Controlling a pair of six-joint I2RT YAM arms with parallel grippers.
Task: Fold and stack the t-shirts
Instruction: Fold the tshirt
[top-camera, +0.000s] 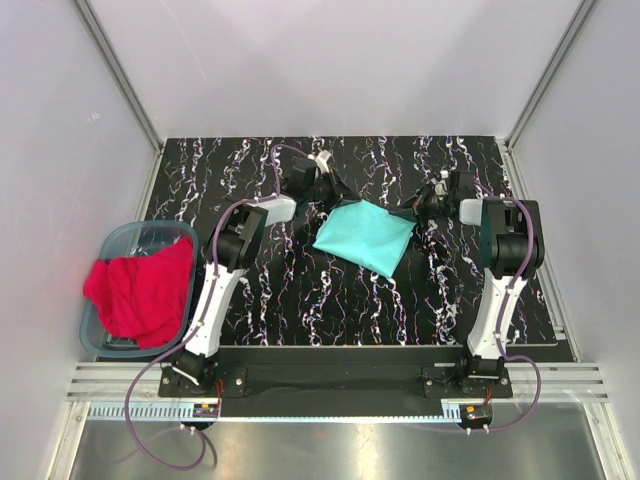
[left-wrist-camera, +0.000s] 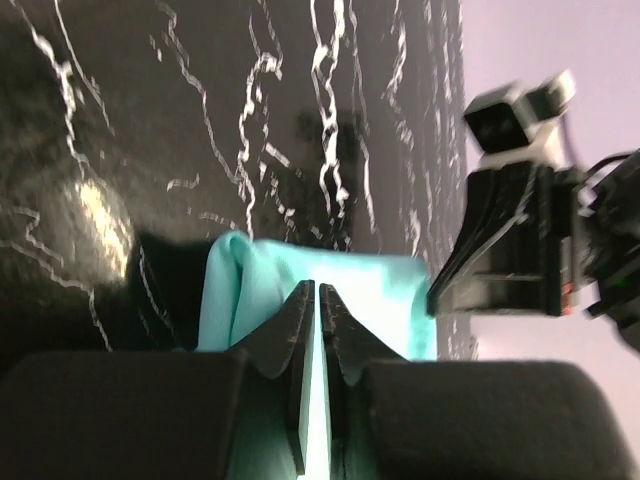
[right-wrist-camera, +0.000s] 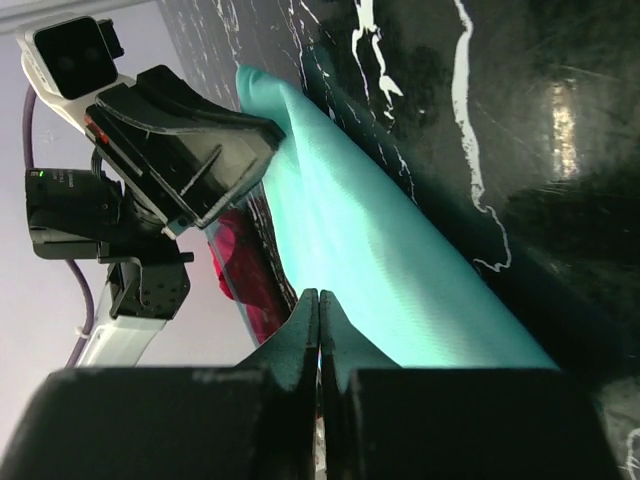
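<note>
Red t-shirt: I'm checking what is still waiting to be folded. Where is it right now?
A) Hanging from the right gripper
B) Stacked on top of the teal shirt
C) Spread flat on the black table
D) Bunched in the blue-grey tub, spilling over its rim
D: the red t-shirt sits crumpled in the tub on the left arm's outer side, draped over the tub's rim, well apart from the teal t-shirt.

Matt teal cloth shirt (top-camera: 365, 235), glossy marbled table (top-camera: 300, 300), translucent plastic tub (top-camera: 135, 236)
</note>
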